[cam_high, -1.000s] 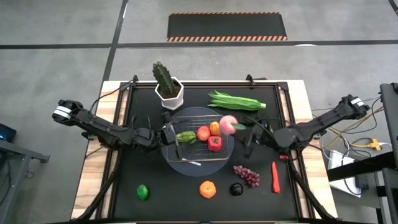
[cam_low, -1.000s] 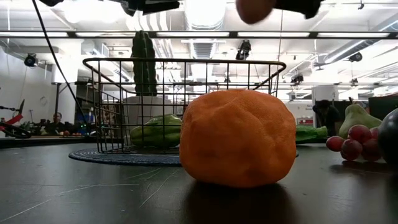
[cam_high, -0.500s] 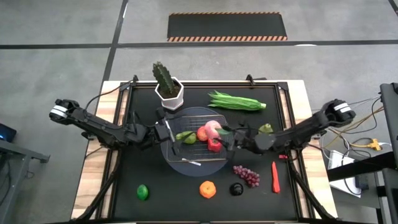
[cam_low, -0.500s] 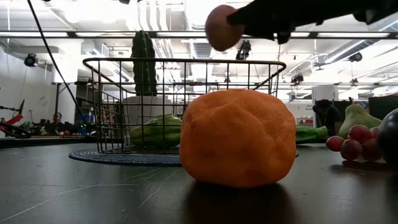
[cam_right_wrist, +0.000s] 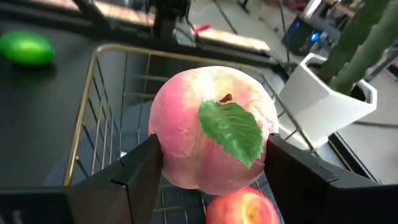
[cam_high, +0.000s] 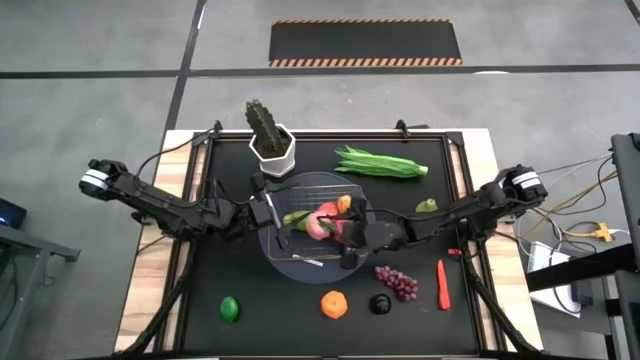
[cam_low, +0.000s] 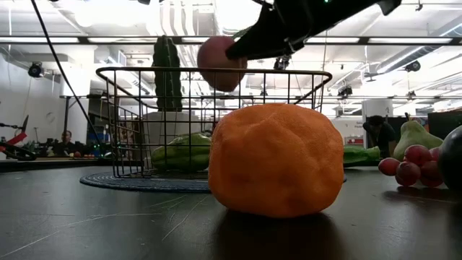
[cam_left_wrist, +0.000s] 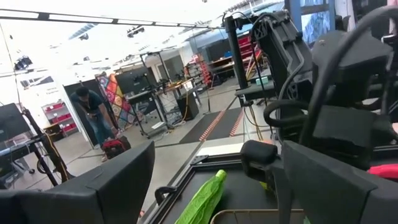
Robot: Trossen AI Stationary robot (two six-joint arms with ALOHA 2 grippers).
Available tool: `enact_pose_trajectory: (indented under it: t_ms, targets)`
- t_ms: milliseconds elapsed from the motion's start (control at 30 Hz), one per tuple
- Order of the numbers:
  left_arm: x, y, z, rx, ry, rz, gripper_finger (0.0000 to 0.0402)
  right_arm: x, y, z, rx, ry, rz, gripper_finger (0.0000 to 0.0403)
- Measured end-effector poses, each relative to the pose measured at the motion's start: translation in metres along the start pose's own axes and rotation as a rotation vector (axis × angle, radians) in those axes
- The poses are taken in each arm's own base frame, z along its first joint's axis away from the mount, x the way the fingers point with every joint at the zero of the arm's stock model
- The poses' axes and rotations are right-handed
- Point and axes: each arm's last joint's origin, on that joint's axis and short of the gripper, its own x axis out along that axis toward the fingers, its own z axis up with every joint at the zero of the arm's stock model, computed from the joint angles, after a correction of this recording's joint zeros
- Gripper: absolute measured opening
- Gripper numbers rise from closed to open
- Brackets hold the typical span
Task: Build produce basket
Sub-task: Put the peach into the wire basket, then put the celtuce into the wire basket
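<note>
The wire basket (cam_high: 300, 262) stands on its round grey base at the table's middle, with a green vegetable (cam_high: 298, 218) and red and orange fruits inside. My right gripper (cam_high: 338, 228) reaches over it from the right, shut on a pink peach (cam_right_wrist: 211, 130) with a green leaf. The peach also shows in the low view (cam_low: 220, 63) at about rim height. My left gripper (cam_high: 272, 214) is open at the basket's left rim; whether it touches the rim, I cannot tell. An orange (cam_high: 334, 303), lime (cam_high: 230, 308), grapes (cam_high: 397, 282), chili (cam_high: 442, 284) and bean bunch (cam_high: 380, 163) lie on the table. My right gripper pinches the peach between its two fingers (cam_right_wrist: 140, 171), one on each of two opposite sides (cam_right_wrist: 163, 140). The fingers come nearly level from the table's right. The peach is lifted clear over the basket's inside, its stem and leaf (cam_right_wrist: 233, 127) facing back toward the wrist.
A potted cactus (cam_high: 270, 140) in a white pot stands just behind the basket's far left corner. A pear (cam_high: 428, 206) lies right of the basket, and a dark round fruit (cam_high: 380, 303) lies by the grapes. The mat's near left part holds the lime.
My right gripper has carried the peach toward the table's left, from beside the basket's right rim to over its inside, and has sunk with it to about rim height. It has stayed shut on the peach.
</note>
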Motion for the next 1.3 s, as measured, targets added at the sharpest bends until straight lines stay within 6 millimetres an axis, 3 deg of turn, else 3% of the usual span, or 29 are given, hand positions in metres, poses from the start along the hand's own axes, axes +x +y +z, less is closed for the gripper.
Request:
enact_pose_trajectory:
  t_ms: [200, 500, 700, 867, 1300]
  targets:
    - [0.000, 0.000, 0.000, 0.003, 0.003, -0.002, 0.0331, 0.009, 0.004, 0.004, -0.007, 0.100, 0.011, 0.0242]
    - [0.000, 0.000, -0.001, 0.004, 0.004, -0.003, 0.0331, 0.014, 0.004, 0.011, -0.016, 0.176, 0.015, 0.0308]
    - [0.000, -0.001, -0.001, 0.003, 0.006, -0.004, 0.0331, 0.010, 0.002, 0.016, -0.013, 0.162, 0.012, 0.0314]
    - [-0.001, -0.002, -0.001, 0.001, 0.005, -0.012, 0.0331, -0.003, -0.006, 0.021, -0.038, 0.178, 0.014, 0.0307]
    - [-0.003, -0.008, -0.006, -0.042, 0.044, -0.043, 0.0331, -0.061, -0.046, 0.043, 0.013, 0.143, -0.015, 0.0295]
